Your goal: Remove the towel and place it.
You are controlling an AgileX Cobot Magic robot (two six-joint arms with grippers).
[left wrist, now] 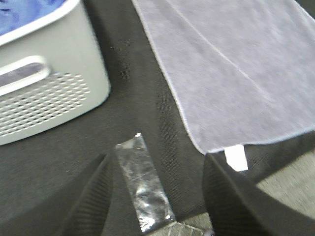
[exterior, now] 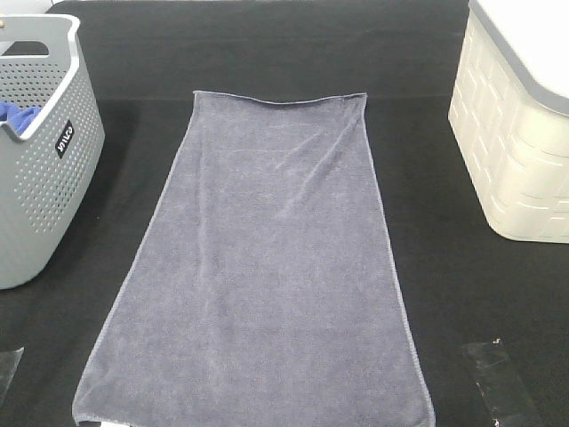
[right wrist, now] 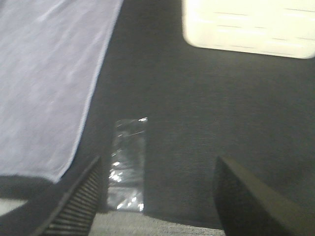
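Table [exterior: 267, 53] covered in black cloth carries every item in view. The towel [exterior: 267, 267], greyish-lavender with stitched hems, lies spread flat along the middle of the table, its far edge square and its near end reaching the bottom of the overhead view; a small white tag [left wrist: 236, 158] projects from one near corner. A grey perforated basket [exterior: 40, 160] stands at the left, apart from the towel, with a blue cloth [exterior: 18, 113] inside. A cream basket [exterior: 516, 133] stands at the right, also apart from the towel. Two strips of clear tape [exterior: 502, 378] lie on the black cloth, one near each near corner of the towel. The left gripper [left wrist: 157, 196] hangs spread above one strip, holding nothing. The right gripper [right wrist: 157, 196] is likewise spread and empty above the other strip. Nothing rests on the towel.
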